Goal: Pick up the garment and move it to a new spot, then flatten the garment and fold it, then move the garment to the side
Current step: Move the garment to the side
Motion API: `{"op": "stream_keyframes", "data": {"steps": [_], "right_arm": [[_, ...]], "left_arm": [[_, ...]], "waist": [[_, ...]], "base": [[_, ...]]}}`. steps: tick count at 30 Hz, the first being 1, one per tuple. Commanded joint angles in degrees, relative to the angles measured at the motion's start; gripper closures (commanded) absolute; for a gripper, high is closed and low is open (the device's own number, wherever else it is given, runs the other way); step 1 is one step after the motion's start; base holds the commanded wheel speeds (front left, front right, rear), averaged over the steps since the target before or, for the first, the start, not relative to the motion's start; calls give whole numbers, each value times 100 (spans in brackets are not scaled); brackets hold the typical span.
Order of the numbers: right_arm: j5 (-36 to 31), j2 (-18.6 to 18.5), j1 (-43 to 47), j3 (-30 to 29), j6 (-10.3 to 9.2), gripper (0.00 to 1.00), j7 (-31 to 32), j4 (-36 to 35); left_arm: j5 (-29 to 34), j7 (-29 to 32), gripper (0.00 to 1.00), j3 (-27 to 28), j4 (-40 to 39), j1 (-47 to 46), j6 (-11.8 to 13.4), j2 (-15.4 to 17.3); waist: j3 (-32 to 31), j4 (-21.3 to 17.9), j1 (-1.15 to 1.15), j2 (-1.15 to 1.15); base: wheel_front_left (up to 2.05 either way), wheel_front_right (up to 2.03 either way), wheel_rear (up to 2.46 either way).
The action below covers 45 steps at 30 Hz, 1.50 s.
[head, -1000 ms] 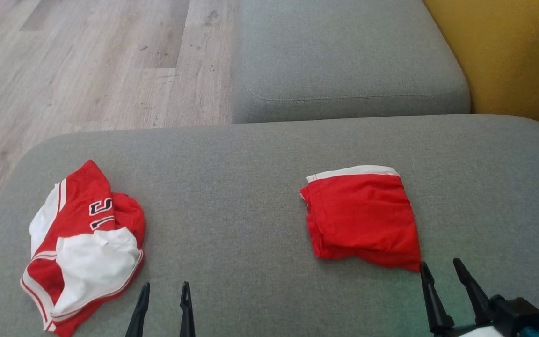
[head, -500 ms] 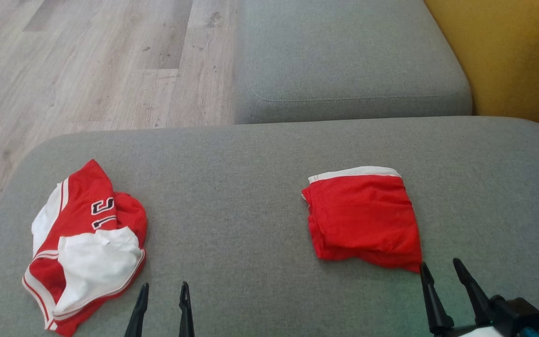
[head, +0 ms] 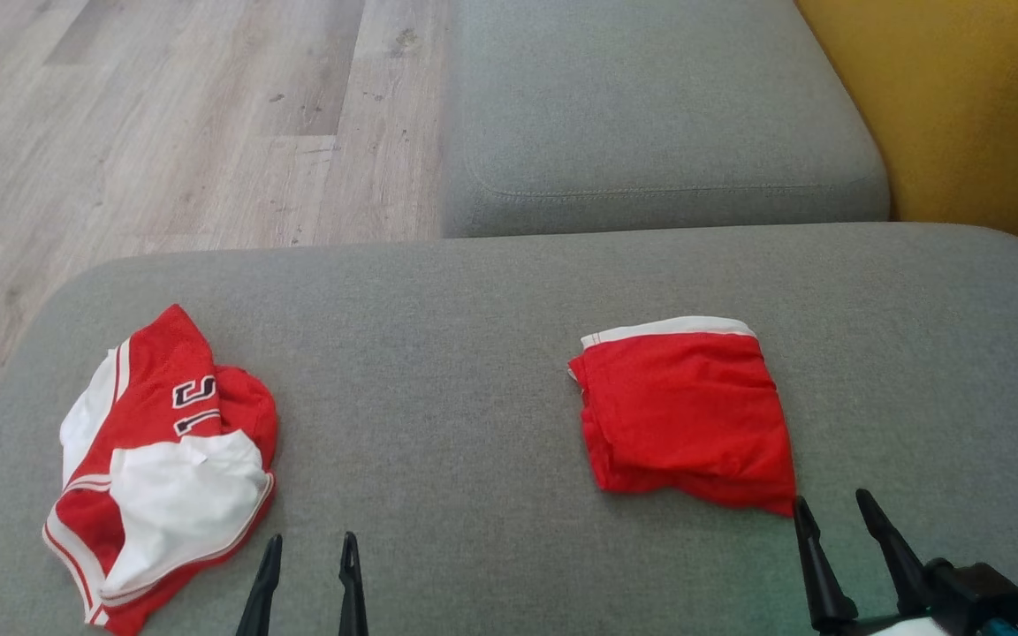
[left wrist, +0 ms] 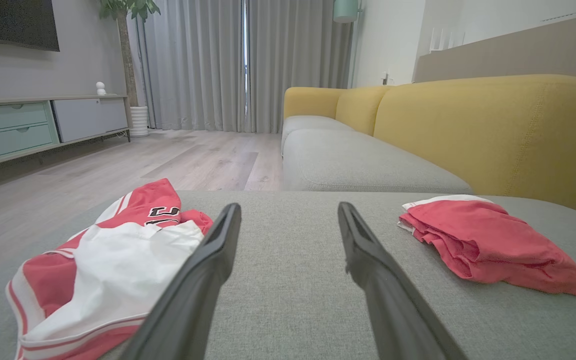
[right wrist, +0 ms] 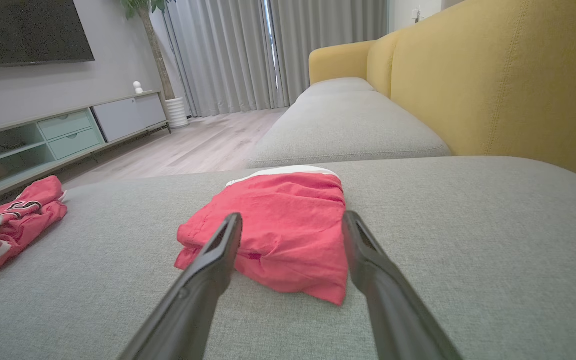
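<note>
Across the near half of your head view spreads a wide grey seat cushion [head: 474,300]. At 12 o'clock a second grey cushion [head: 650,106] butts against it. Pale wooden floor [head: 164,132] lies at 10 o'clock and a yellow backrest [head: 977,106] at 2 o'clock. From the left wrist you see grey curtains [left wrist: 208,65] at 12 o'clock. At 10 o'clock stand a plant [left wrist: 127,60] in a white ribbed pot [left wrist: 139,121] and a low cabinet [left wrist: 88,117], under a dark television [left wrist: 13,22].
</note>
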Motion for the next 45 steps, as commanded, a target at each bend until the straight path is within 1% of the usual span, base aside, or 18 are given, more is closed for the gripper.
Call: {"op": "stream_keyframes", "data": {"steps": [1, 9, 16, 21, 26, 29, 35, 39, 42, 45], "right_arm": [[-55, -62, -108, 106, 39, 0, -79, -168], [-72, -71, -132, 96, 39, 0, -79, -162], [-62, -90, -199, 92, 39, 0, -79, -103], [14, -119, -392, 111, 39, 0, -79, 116], [81, -186, -730, 85, 39, 0, -51, 494], [163, -190, -1166, -83, 39, 0, 150, 751], [246, -189, -2221, -481, 39, 0, 775, 1289], [43, -237, -2792, -702, 39, 0, 1098, 1784], [-30, -166, -3096, -715, 39, 0, 1292, 2175], [28, -107, -3289, -546, 39, 0, 1490, 2513]], "left_arm": [[26, -30, 0, 183, -175, -149, 12, -80], [20, -30, 0, 167, -172, -191, 14, -80], [37, -30, 0, 125, -217, -269, 15, -80], [45, -30, 0, 83, -231, -349, 17, -81], [40, -30, 0, 16, -237, -428, 26, -81], [44, -30, 0, -50, -262, -540, 35, -81], [69, -30, 0, -230, -353, -978, 48, -81], [193, -30, 0, -346, -326, -1260, 45, -81], [187, -30, 0, -406, -289, -1395, 67, -81], [166, -30, 0, -466, -259, -1471, 82, -81]], "waist": [[5, 2, 0, 0], [82, 31, 0, 0], [292, 88, 0, 0], [554, 124, 0, 0], [769, 157, 0, 0], [1000, 174, 0, 0], [1510, 225, 0, 0], [1750, 263, 0, 0], [1871, 281, 0, 0], [1957, 274, 0, 0]], "base": [[0, 0, 0], [0, 0, 0], [0, 0, 0], [0, 0, 0], [0, 0, 0], [0, 0, 0], [0, 0, 0], [0, 0, 0], [0, 0, 0], [0, 0, 0]]}}
